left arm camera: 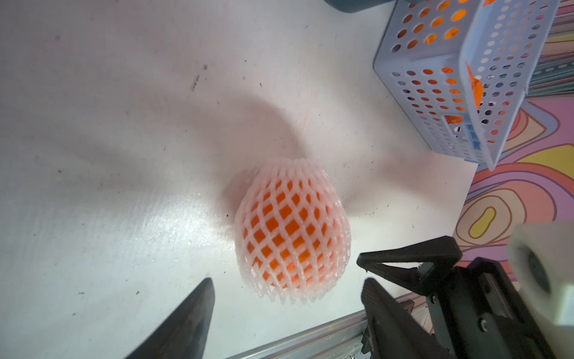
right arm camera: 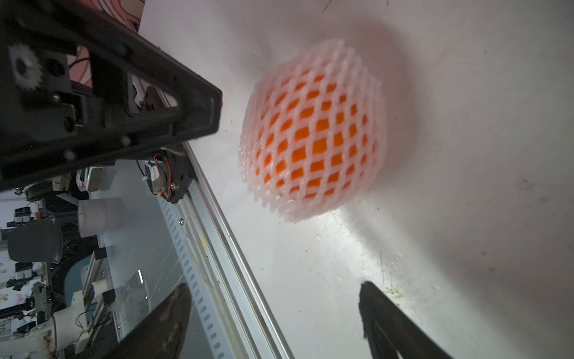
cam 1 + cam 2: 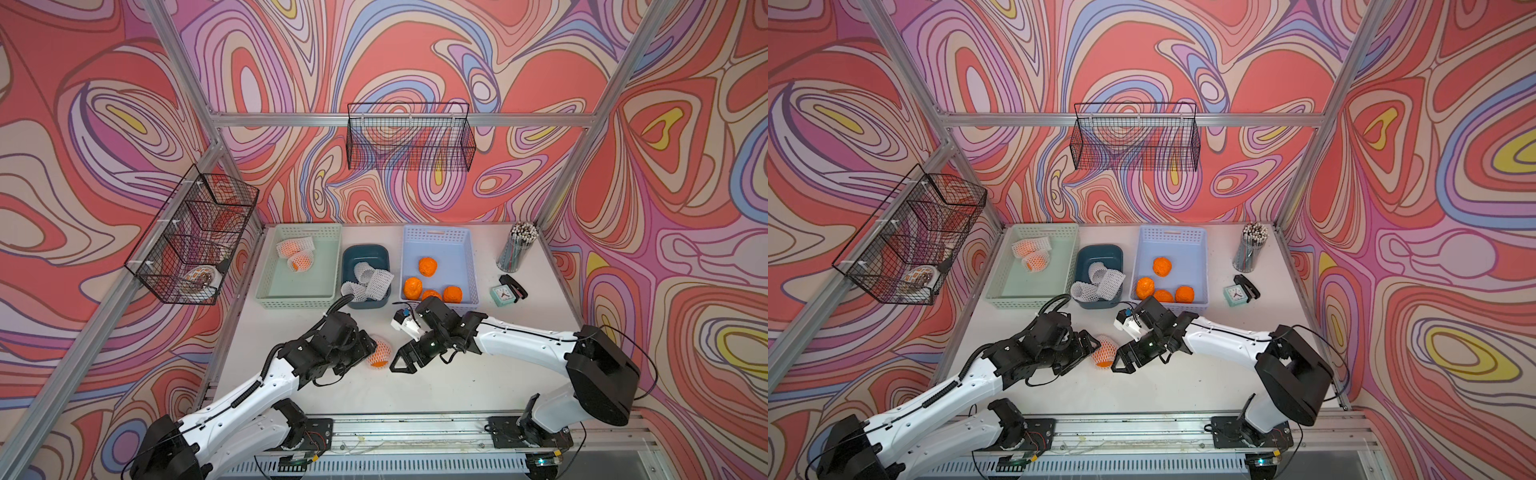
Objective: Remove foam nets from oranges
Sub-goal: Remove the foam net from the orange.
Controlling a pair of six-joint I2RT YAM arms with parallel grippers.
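Observation:
An orange in a white foam net point(image 3: 379, 353) point(image 3: 1104, 353) lies on the white table between my two grippers. My left gripper point(image 1: 289, 281) is open. The net's point(image 1: 292, 230) frayed end reaches just between its fingertips without touching them. My right gripper point(image 2: 273, 286) is open too, and stands a little short of the netted orange point(image 2: 313, 133) with nothing between its fingers. In a top view it point(image 3: 401, 365) sits just right of the fruit. Two more netted oranges point(image 3: 294, 254) lie in the mint tray point(image 3: 295, 294). Several bare oranges point(image 3: 428, 266) lie in the light blue basket point(image 3: 436, 229).
A dark blue bin point(image 3: 365, 249) between tray and basket holds empty foam nets point(image 3: 370, 281). A pencil cup point(image 3: 517, 247), a small clock point(image 3: 503, 294) and a black stapler point(image 3: 514, 284) stand at the right. Black wire baskets point(image 3: 409, 137) point(image 3: 195, 237) hang on the frame.

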